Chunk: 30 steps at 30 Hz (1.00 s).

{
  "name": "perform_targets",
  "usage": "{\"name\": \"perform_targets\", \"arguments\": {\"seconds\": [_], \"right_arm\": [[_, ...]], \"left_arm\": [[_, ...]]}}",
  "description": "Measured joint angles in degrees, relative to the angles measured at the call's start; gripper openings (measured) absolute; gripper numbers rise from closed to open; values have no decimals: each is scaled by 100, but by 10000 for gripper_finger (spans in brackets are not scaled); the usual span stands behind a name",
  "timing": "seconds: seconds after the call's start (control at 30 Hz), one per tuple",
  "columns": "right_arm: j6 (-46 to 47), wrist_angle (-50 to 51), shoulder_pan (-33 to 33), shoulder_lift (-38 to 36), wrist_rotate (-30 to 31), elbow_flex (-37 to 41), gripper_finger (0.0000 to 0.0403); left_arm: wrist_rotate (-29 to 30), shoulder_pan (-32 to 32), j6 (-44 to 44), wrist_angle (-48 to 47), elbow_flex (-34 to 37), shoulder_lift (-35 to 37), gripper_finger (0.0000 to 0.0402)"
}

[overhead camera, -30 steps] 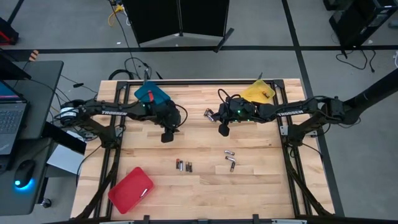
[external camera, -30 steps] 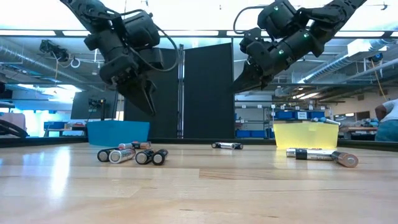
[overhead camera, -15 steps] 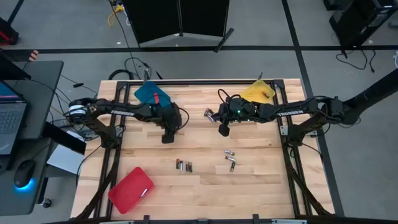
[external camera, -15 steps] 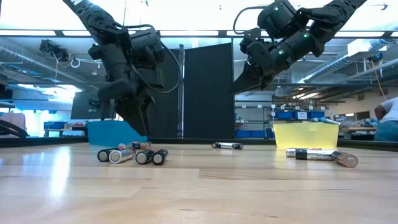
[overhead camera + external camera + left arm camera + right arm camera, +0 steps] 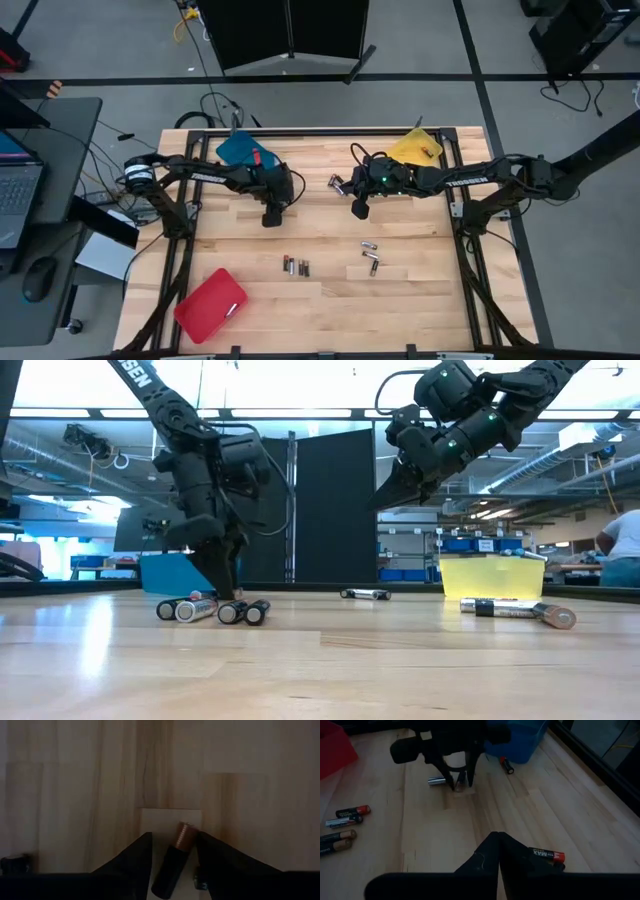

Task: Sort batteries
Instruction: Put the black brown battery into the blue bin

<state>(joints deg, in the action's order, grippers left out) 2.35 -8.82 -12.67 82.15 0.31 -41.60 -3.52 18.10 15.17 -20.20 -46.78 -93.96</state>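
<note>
One battery (image 5: 175, 857) flat on the desk (image 5: 330, 235), between the spread fingers of the left hand (image 5: 173, 836), not yet gripped. Seems to be the pick-up step, near the blue tray (image 5: 238, 150). Needs next a square closing on the dark body, then a straight lift, without pushing the silvery battery (image 5: 436, 781) just beside. Right hand (image 5: 358, 210) shut and empty, waiting above the desk near the yellow tray (image 5: 415, 148).

In both wrist views: the cell between the fingers; from above, hidden under the hand. In the low view: fingertips down almost at desk level. In the high view: the red tray (image 5: 210, 303) and two loose groups of batteries (image 5: 295, 267) mid-desk.
</note>
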Motion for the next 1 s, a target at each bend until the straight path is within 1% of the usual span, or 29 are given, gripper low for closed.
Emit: {"name": "perform_targets", "arguments": {"seconds": [0.07, 0.13, 0.3, 0.33, 0.43, 0.57, 0.7, 0.77, 0.87, 0.93, 1.0], "right_arm": [[-6, 0, 0, 0, 1, 0, 18], [-55, -2, 0, 0, -1, 0, 15], [-92, 0, 0, 0, 1, 0, 17], [-92, 0, 0, 0, 1, 0, 19], [-94, 0, 0, 0, 0, 0, 21], [-98, 0, 0, 0, 1, 0, 15], [-105, 43, 0, -2, 1, 0, 13], [-104, 111, 10, -2, 3, 0, 17], [-103, 235, 22, -2, 6, 0, 21], [-103, 296, 27, -2, 6, 0, 21], [-103, 306, 28, -2, 10, 0, 17]], "left_arm": [[-5, 15, 91, -6, -24, -17, 147], [-2, 17, 130, 34, -24, -19, 126], [83, 19, 261, 237, -24, -27, 47], [91, 19, 262, 304, -25, -27, 39], [188, 19, 232, 96, -163, -25, 39], [470, 20, 103, -576, -686, 57, 39], [557, 21, -162, -1116, -1228, 387, 39], [780, 91, -323, -1432, -1487, 603, 39], [1301, 402, -508, -2120, -1745, 925, 39], [1631, 695, -618, -2363, -1809, 1107, 39], [1728, 1045, -668, -2533, -1798, 1221, 39]]}}
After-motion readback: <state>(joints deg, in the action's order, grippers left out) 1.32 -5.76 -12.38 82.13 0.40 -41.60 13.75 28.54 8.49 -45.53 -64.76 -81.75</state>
